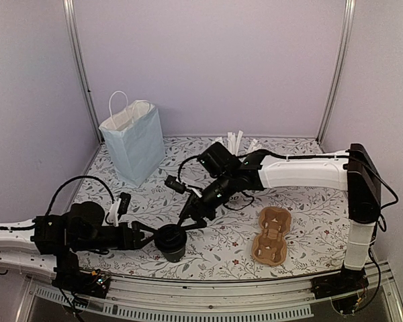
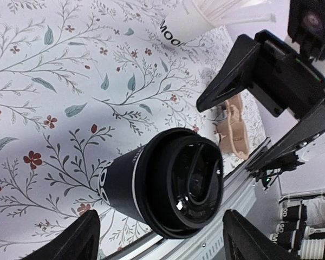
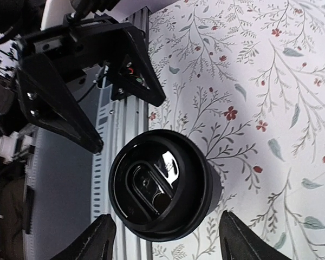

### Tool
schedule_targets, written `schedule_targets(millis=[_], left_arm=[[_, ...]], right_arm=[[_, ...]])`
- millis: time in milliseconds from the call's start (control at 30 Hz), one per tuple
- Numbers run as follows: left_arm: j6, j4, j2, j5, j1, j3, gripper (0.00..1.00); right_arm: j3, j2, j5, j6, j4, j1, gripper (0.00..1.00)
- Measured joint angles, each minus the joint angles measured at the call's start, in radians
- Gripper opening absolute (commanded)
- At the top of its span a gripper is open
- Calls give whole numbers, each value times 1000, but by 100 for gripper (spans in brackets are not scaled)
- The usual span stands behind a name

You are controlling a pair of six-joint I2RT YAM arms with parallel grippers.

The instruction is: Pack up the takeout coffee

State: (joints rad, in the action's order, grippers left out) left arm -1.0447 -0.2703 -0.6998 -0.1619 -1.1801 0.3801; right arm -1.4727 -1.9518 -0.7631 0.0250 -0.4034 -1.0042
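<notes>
The takeout coffee [image 1: 171,242] is a black paper cup with a black lid, standing upright near the table's front edge. My left gripper [image 1: 152,233] sits just left of it, open. In the left wrist view the cup [image 2: 170,184] lies between and beyond that gripper's [image 2: 160,241] fingertips, which do not touch it. My right gripper [image 1: 189,223] hangs above the cup's right side, open. The right wrist view looks down on the lid [image 3: 161,184], with this gripper's [image 3: 170,241] fingers wide on either side and clear of it.
A pale blue paper bag [image 1: 134,141] stands open at the back left. A brown pulp cup carrier [image 1: 271,235] lies right of the cup. A white cup of wrapped sticks [image 2: 187,21] stands at the back, behind the right arm. The metal front rail [image 1: 208,295] runs just in front of the cup.
</notes>
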Motion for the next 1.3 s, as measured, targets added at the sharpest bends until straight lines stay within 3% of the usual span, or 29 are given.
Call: schedule_targets(millis=[167, 433, 767, 900, 1300], left_arm=[[-87, -19, 133, -7, -2, -35, 68], [-199, -19, 127, 8, -3, -95, 58], [-227, 116, 27, 54, -4, -120, 51], [-231, 153, 20, 57, -5, -129, 44], [-250, 220, -23, 69, -5, -145, 43]], right_arm=[[-128, 0, 203, 187, -92, -88, 79], [-174, -5, 390, 357, -150, -206, 80], [-193, -55, 481, 391, -149, -212, 74], [-207, -68, 496, 388, -146, -212, 71], [-208, -61, 521, 375, -154, -212, 72]])
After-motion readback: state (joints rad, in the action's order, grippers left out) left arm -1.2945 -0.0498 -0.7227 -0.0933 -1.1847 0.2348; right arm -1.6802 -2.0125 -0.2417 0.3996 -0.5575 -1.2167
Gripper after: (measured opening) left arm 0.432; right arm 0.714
